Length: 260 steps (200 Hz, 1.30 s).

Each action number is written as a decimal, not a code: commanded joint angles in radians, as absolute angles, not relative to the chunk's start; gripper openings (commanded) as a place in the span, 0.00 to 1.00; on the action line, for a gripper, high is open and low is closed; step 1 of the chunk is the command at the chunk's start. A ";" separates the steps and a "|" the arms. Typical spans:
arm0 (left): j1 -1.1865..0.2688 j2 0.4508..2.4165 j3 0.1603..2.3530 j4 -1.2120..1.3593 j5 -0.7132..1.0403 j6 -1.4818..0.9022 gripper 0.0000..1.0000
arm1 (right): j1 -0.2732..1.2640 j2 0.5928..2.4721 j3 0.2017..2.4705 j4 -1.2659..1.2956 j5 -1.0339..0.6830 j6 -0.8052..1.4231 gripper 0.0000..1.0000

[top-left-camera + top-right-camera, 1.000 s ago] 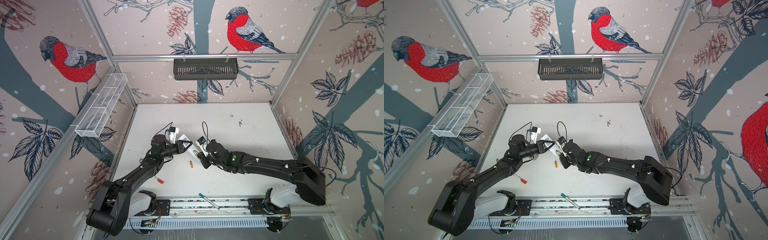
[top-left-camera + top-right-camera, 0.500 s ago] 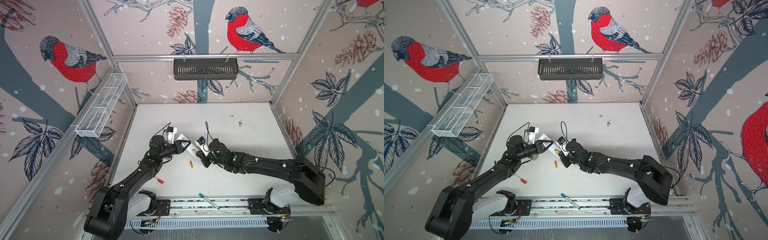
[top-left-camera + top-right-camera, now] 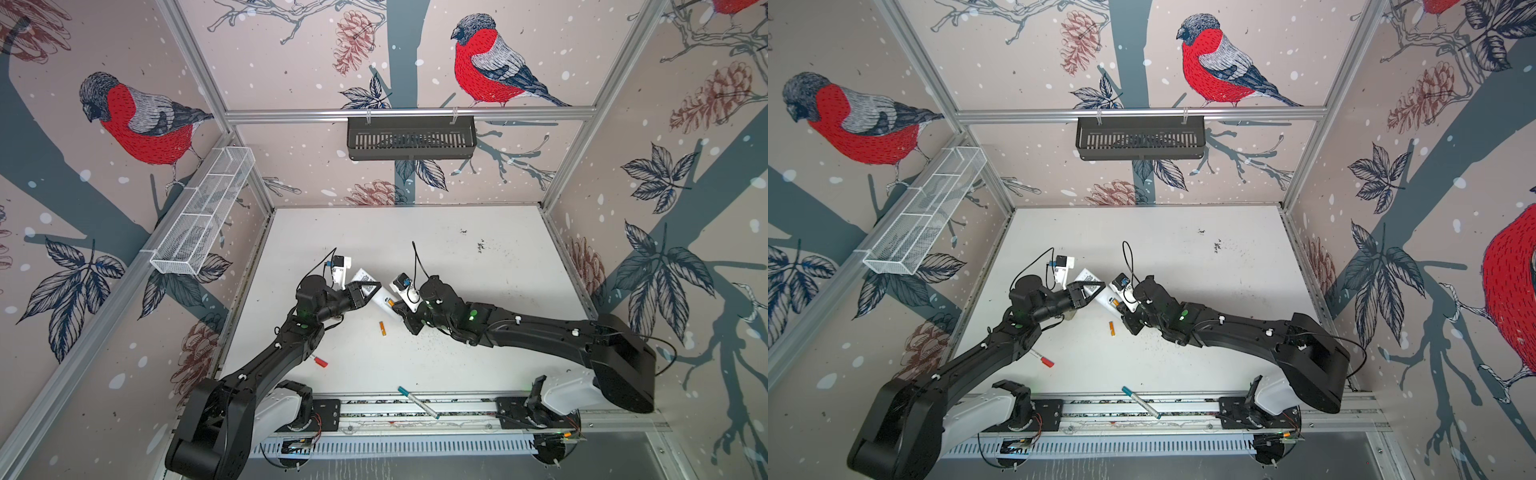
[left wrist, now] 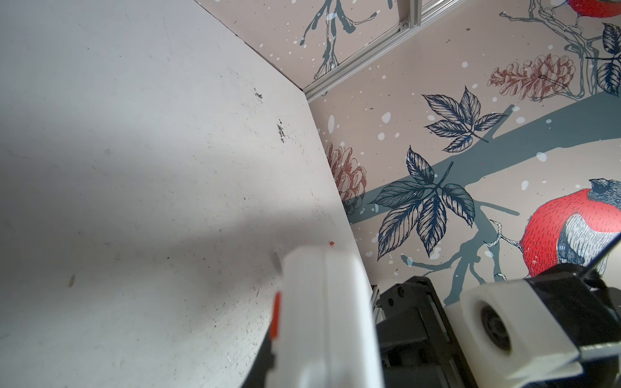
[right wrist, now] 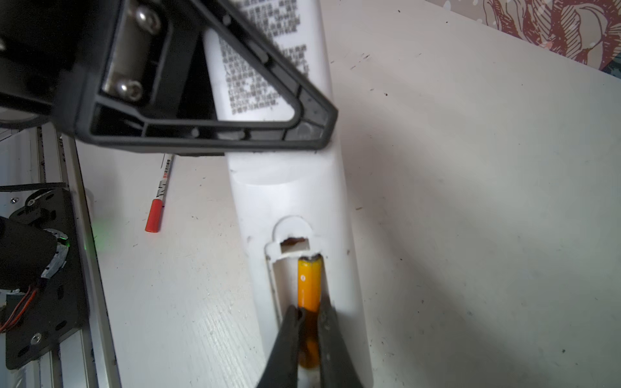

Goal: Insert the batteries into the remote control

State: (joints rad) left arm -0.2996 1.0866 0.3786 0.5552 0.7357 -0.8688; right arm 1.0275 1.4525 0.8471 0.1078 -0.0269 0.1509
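The left claw (image 3: 367,287) is pressed shut across the remote control (image 5: 295,188), holding it label side up near the middle of the surface (image 3: 457,257), a little toward 9 o'clock. The right claw (image 5: 309,319) pinches one orange battery (image 5: 309,285) by its near end, laid in one channel of the open battery bay (image 5: 284,282). Whether its far end is seated against the contact is hard to tell from the wrist view.

If the right claw lets go before the battery lies flat, the contact spring may pop it out. A hard downward push could twist the remote in the left claw's grip. The claw tips could also wedge against the bay wall.

The surface is white, scuffed and speckled dark toward 1 o'clock. From the remote, a red-capped marker (image 3: 320,360) lies at 7 o'clock, the second battery (image 3: 382,328) near at 6, and a teal-capped pen (image 3: 417,402) farther at 6 on the front rail. On the bird-papered walls, a wire basket (image 3: 203,216) hangs at 10 o'clock and a black basket (image 3: 411,137) at 12.
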 commanded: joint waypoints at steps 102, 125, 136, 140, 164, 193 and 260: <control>-0.300 1.157 0.354 0.627 0.931 -0.930 0.00 | 1.045 1.318 0.814 0.035 0.081 0.175 0.22; -0.299 1.161 0.357 0.628 0.930 -0.924 0.00 | 1.036 1.281 0.797 0.033 0.026 0.179 0.28; -0.299 1.161 0.358 0.633 0.934 -0.921 0.00 | 1.025 1.266 0.792 0.023 -0.009 0.188 0.31; -0.299 1.160 0.359 0.633 0.937 -0.919 0.00 | 1.021 1.261 0.789 0.020 -0.026 0.192 0.33; -0.298 1.158 0.368 0.640 0.964 -0.902 0.00 | 0.991 1.227 0.770 0.006 -0.144 0.208 0.49; -0.300 1.145 0.379 0.642 0.995 -0.891 0.00 | 0.952 1.217 0.746 -0.007 -0.268 0.219 0.60; -0.326 1.114 0.393 0.659 1.017 -0.889 0.00 | 0.930 1.209 0.713 0.042 -0.395 0.228 0.60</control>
State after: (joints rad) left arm -0.3149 1.1187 0.3832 0.5949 0.9928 -0.9081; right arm 0.9310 1.2167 0.7177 -0.0010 -0.3252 0.2134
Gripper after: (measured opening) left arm 0.207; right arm 0.607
